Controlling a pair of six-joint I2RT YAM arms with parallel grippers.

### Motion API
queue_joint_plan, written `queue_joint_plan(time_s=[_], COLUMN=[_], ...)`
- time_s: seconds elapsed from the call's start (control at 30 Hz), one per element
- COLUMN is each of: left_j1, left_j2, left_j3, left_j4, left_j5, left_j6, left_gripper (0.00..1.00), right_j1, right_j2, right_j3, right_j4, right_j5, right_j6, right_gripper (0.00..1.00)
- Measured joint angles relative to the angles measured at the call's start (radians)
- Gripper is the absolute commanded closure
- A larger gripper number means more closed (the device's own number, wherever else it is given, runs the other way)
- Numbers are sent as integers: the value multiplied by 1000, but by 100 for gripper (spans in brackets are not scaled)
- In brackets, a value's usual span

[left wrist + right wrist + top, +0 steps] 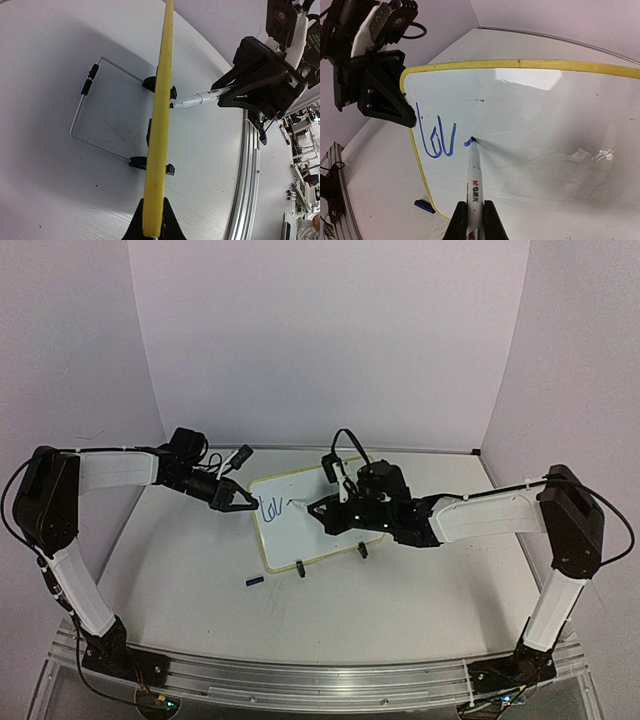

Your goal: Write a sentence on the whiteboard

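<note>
The whiteboard point(300, 540) stands tilted at the table's middle; its white face point(545, 125) fills the right wrist view. My left gripper point(240, 502) is shut on the board's left yellow rim point(160, 125), seen edge-on between its jaws point(152, 227). My right gripper point(474, 220) is shut on a white marker point(474, 175), whose tip touches the board. The sentence point(435, 137) reads "lov" in blue, plus a short fresh stroke at the tip. From above, my right gripper point(318, 510) sits just right of the letters point(270, 508).
A blue marker cap point(254, 581) lies on the table left of the board's lower corner. Two black clip feet point(300, 567) hold the board's bottom edge. A wire stand point(82, 110) rests behind the board. An aluminium rail point(320, 680) runs along the near table edge.
</note>
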Motion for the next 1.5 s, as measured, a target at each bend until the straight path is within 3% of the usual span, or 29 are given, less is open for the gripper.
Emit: queue_joint_plan(time_s=[1.5], left_j1=[-5], left_j2=[0], left_j3=[6], left_j4=[-2], left_j5=[-10], left_j6=[0], left_gripper=[100], right_j1=[-11], right_j2=[28], right_j3=[-11], right_j4=[29], right_j5=[-93], right_j6=[0], right_gripper=[100])
